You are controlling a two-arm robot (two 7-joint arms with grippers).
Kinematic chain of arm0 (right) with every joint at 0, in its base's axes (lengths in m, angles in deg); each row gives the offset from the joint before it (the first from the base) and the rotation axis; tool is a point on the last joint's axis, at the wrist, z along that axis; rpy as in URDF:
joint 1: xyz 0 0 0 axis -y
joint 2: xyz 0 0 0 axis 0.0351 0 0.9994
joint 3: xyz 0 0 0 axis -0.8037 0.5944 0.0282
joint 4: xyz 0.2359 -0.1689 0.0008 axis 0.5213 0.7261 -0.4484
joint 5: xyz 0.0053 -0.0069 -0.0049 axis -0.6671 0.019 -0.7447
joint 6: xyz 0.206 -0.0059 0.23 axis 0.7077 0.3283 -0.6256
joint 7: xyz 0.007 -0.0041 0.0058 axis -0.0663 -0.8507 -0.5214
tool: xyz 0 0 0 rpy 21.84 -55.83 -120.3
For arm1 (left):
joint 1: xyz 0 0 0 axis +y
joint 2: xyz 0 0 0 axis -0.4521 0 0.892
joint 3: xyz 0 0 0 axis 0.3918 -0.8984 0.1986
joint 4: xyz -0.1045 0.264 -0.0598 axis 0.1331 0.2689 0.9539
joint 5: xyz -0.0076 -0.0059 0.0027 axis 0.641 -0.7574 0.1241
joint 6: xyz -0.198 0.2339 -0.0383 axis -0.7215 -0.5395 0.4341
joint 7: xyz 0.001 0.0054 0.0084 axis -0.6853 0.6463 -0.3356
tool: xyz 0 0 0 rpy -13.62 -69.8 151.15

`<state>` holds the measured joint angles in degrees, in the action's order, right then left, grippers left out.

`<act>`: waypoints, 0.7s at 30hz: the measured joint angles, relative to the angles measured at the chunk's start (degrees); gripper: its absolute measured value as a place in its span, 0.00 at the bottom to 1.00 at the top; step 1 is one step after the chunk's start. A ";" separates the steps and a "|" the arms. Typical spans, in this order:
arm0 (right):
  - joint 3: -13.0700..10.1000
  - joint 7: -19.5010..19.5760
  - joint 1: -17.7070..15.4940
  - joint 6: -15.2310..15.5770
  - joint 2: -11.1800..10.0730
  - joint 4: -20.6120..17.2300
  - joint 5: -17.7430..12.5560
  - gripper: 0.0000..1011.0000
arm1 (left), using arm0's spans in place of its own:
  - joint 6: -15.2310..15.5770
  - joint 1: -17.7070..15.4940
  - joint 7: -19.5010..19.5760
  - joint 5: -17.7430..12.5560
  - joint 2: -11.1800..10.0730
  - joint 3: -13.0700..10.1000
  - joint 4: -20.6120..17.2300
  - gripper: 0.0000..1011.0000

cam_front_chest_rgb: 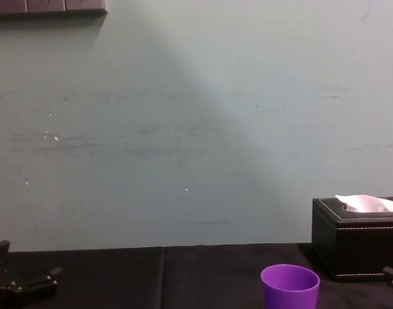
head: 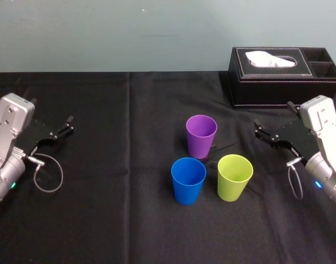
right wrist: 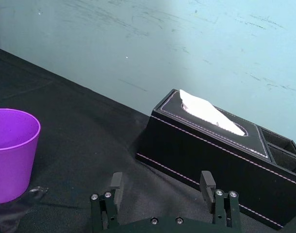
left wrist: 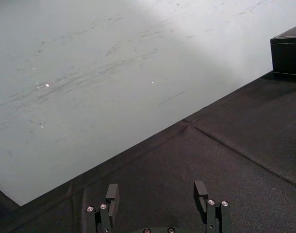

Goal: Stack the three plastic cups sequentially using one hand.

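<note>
Nearest the robot, on the table's black cloth [head: 102, 220], a small tapered blue plastic cup [head: 188, 180] and a lime green plastic cup of the same shape [head: 234, 176] stand upright side by side. They are close but apart, with the blue one on the left. Just behind the gap between them stands the matching purple plastic cup [head: 201, 136], mouth up like the others. Each cup stands on its own.

The black left gripper [left wrist: 156, 190] is at the table's left side, well apart from the cups. Its flat fingers are spread wide with bare cloth between them. The black right gripper [right wrist: 162, 179] is to the right of the cups and nearer to them, about level with the purple one. Its jaws are also wide apart and hold nothing. Bare cloth lies between it and the purple and green cups. A thin grey cable loop [head: 49, 176] hangs by the left wrist.

Farther back on the right, just behind the right gripper, sits a black stitched tissue box [head: 283, 76] with a white tissue poking from its slot and open compartments at its right end. Behind everything rises a pale blue-green wall [cam_front_chest_rgb: 196, 129].

The head view takes in all three cups together. The lower chest view catches the purple cup's rim and upper wall, with the box side on to its right. The right wrist view has the purple cup and the box ahead, plus a scrap of clear film [right wrist: 34, 191] at the cup's foot. The left wrist view looks across cloth to the wall and one corner of the box.
</note>
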<state>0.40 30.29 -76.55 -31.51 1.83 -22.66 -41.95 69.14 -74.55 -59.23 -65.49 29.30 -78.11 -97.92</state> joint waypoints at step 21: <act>0.00 0.00 0.00 0.00 0.00 0.00 0.00 0.99 | 0.00 0.00 0.00 0.00 0.00 0.00 0.00 1.00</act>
<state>0.40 30.29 -76.56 -31.51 1.83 -22.66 -41.95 69.13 -74.55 -59.23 -65.49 29.30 -78.11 -97.92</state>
